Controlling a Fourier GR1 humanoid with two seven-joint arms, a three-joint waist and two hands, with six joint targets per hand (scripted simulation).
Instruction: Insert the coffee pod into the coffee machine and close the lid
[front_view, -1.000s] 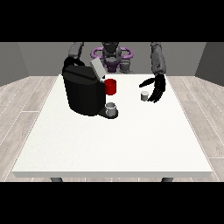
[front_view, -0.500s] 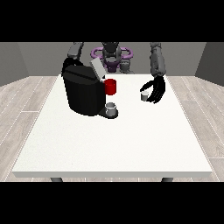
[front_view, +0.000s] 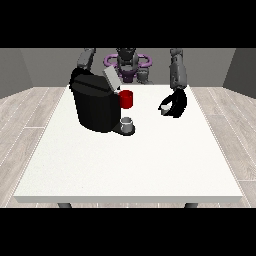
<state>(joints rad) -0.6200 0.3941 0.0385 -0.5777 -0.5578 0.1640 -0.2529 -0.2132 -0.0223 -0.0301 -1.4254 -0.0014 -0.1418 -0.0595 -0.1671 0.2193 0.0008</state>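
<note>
White table (front_view: 130, 165) lies nearest us, then we see the black coffee machine (front_view: 95, 105) with its lid (front_view: 111, 79) raised, and the hand at the view's right (front_view: 176, 104) curled round the coffee pod (front_view: 164, 108).

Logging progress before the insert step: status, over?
Robot hand at the view's right curled round the coffee pod. Coffee machine lid up. Red pod holder on the machine. Other hand hidden.
</note>
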